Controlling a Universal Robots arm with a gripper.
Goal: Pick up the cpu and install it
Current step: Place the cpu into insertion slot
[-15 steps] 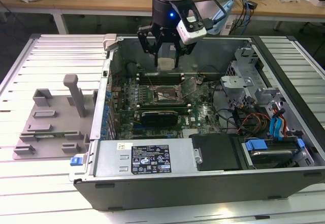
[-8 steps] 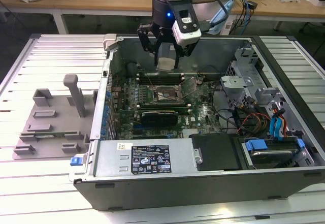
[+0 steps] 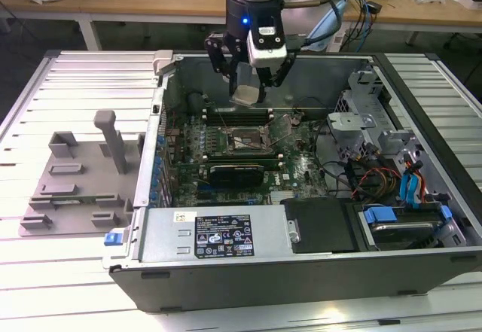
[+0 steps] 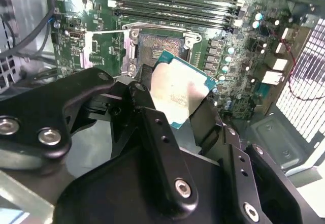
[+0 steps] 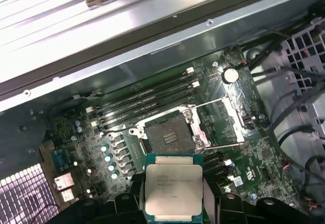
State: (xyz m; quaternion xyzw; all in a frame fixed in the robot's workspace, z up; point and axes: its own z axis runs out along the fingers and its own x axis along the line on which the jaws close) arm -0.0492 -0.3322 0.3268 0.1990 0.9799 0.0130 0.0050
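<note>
My jaws are clamped on the cpu (image 5: 172, 191) - one finger (image 5: 133, 196) on each of two opposite edges, so the chip sits squarely between them with its silver-grey top facing the first wrist view. In the second wrist view the cpu (image 4: 179, 89) juts out past the fingertips, its green rim showing on the free edges. In the exterior view my gripper (image 3: 247, 91) hangs inside the open computer case (image 3: 301, 268), holding the cpu (image 3: 245, 95) in the air, somewhat tilted, clear of the board.

Beneath it lies the socket (image 5: 167, 135) - dark, square, uncovered, with its metal load frame (image 5: 226, 120) swung open to one side. The cpu is above the socket and apart from it, not seated. Beyond the socket run the long memory slots (image 5: 142, 99) on the green motherboard (image 5: 254, 158).

Farther off, at the exterior view's left, outside the case, a grey fixture plate (image 3: 71, 185) with raised blocks rests on the slatted table (image 3: 75, 72).
</note>
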